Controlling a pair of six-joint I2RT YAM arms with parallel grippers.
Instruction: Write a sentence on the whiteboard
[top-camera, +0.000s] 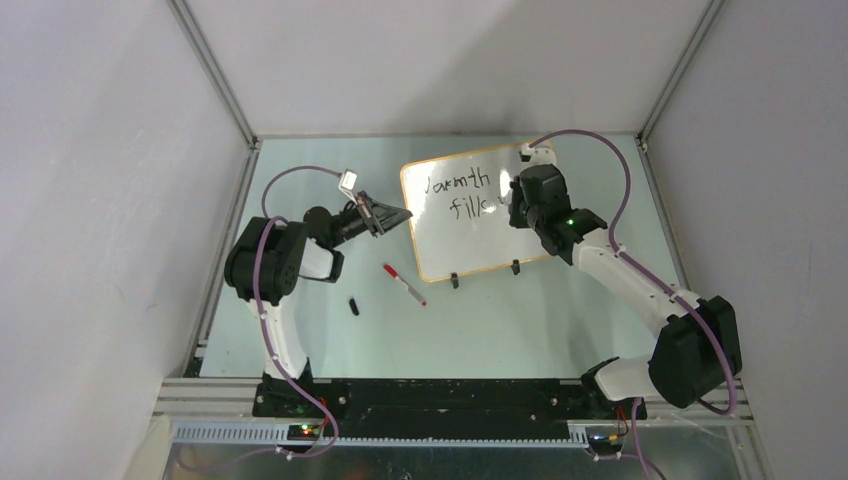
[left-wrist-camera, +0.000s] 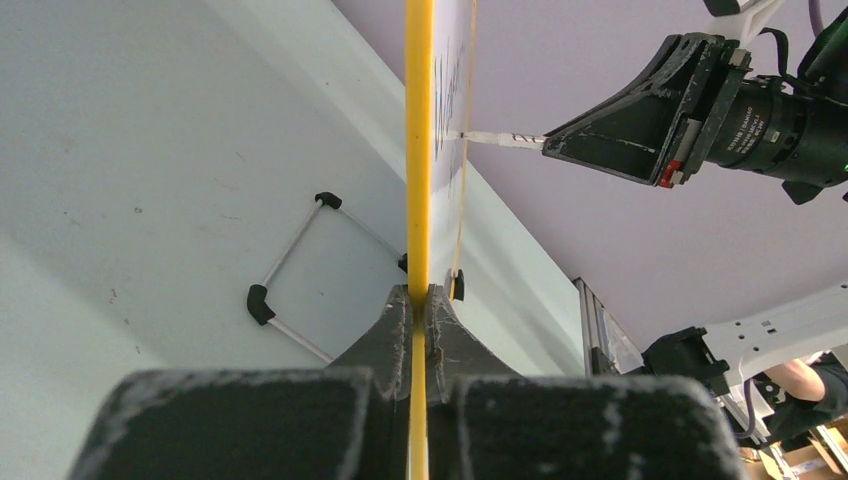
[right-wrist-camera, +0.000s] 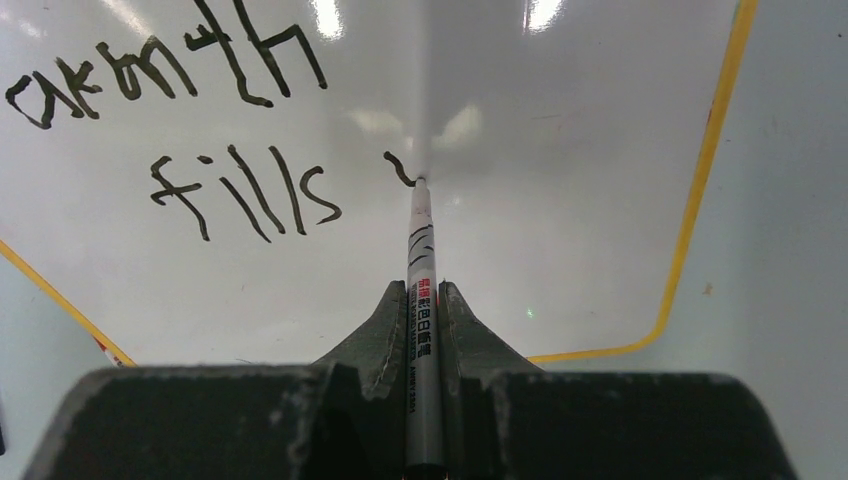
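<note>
The left gripper (left-wrist-camera: 420, 300) is clenched on the whiteboard's (top-camera: 480, 245) left edge, and just right of "fills" in the sentence (right-wrist-camera: 250, 190) across its upper half the right gripper (right-wrist-camera: 422, 295) grasps a marker (right-wrist-camera: 421, 225) lying end-on to the board, tip touching, which both wrist views show.

Plain white enclosure walls (top-camera: 90, 150), aluminium corner posts (top-camera: 213, 68), pale green tabletop (top-camera: 520, 330), black rail (top-camera: 450, 395) along near edge

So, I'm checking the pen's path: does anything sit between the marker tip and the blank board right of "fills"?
Nothing visible. The marker, in the right gripper, touches the whiteboard; past its tip the surface is bare to the frame.
</note>
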